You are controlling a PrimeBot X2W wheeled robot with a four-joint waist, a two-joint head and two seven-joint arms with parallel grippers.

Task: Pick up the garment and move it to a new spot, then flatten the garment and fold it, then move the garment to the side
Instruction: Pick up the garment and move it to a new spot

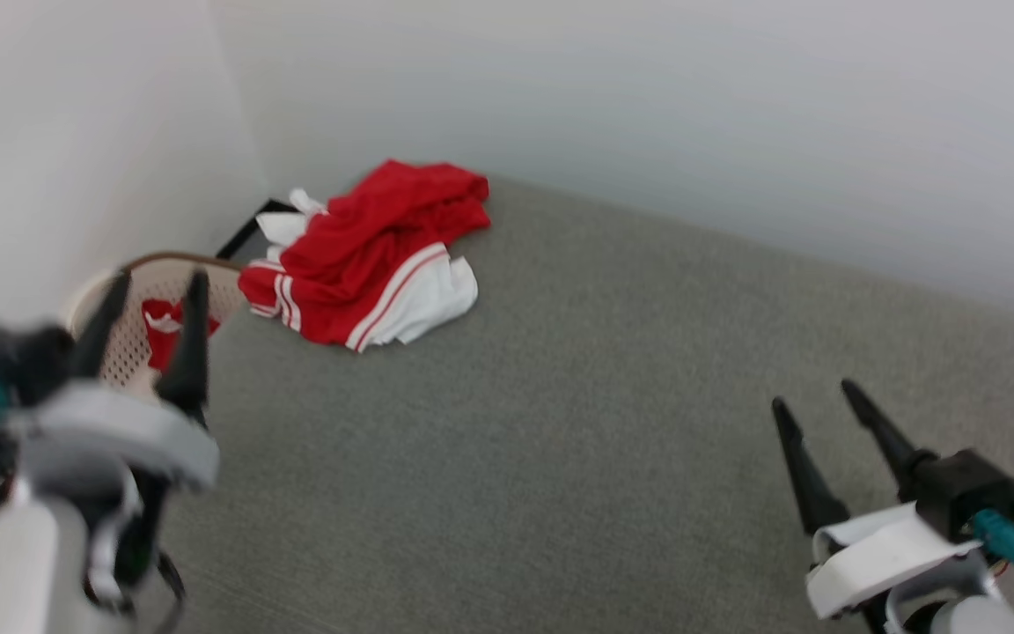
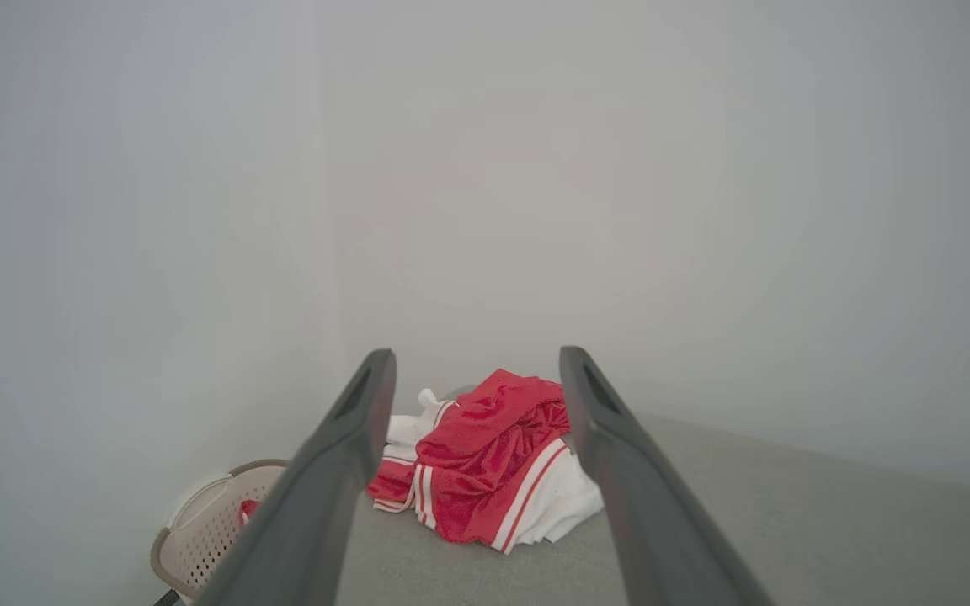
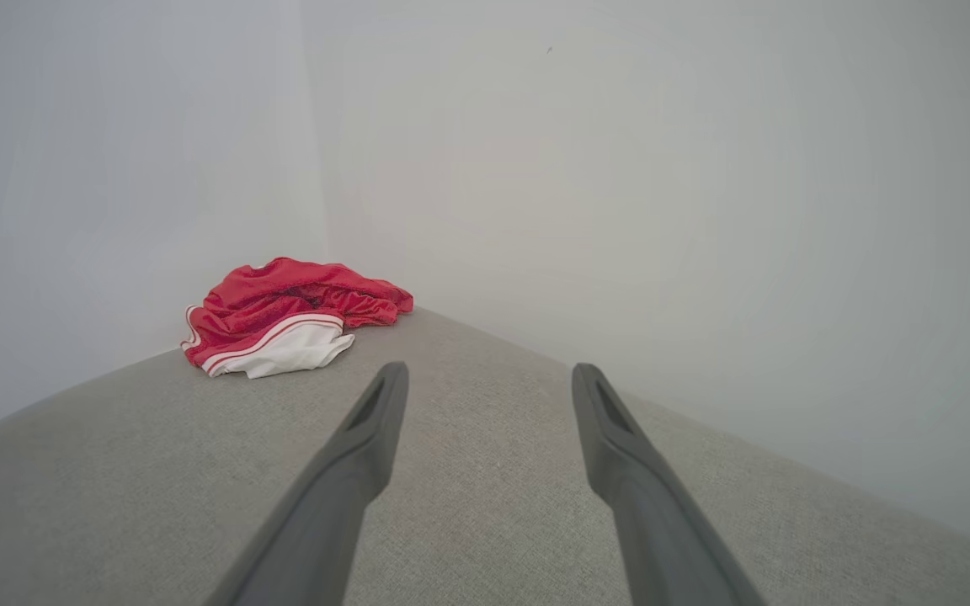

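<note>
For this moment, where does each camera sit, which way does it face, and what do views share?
Head view: on the head, looking forward and down at the grey surface; crumpled garment upper left near a basket; left pincer and right pincer show, both open.
Left wrist view: on the left wrist, facing the garment between its own fingers; basket lower left.
Right wrist view: on the right wrist, facing the wall corner; garment left of its fingers.
Shared: all three show the garment.

The garment [image 1: 366, 255] lies crumpled, a pale basket [image 1: 168, 257] just beside it; the left gripper [image 1: 161, 280] and right gripper [image 1: 813, 394] hover apart from it, fingers spread.
</note>
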